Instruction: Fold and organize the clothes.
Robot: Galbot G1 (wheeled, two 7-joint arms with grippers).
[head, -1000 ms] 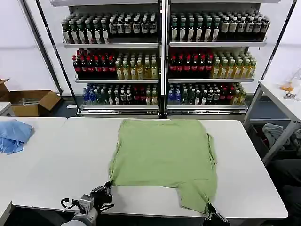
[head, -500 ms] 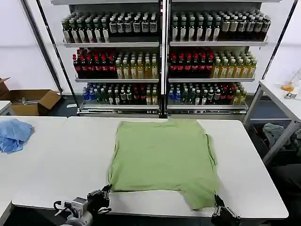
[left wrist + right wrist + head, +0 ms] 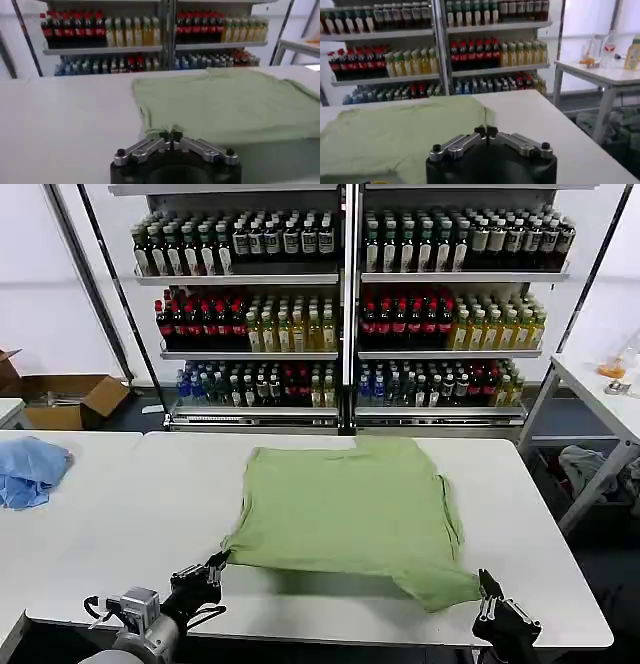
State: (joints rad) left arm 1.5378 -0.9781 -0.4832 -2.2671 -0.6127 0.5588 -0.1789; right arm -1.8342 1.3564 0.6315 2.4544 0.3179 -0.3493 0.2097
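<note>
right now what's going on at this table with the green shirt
The robot is handling a light green short-sleeved cotton shirt spread on the white table, in front of shelves of bottled drinks. The left gripper is shut on the shirt's near left corner and the right gripper is shut on the near right corner. Both corners are lifted off the table. No fold has been made yet.

Bottle-stocked shelves [image 3: 345, 304] fill the upper frame; a light blue cloth [image 3: 28, 469] lies mid-left, a cardboard box [image 3: 70, 399] above it.
</note>
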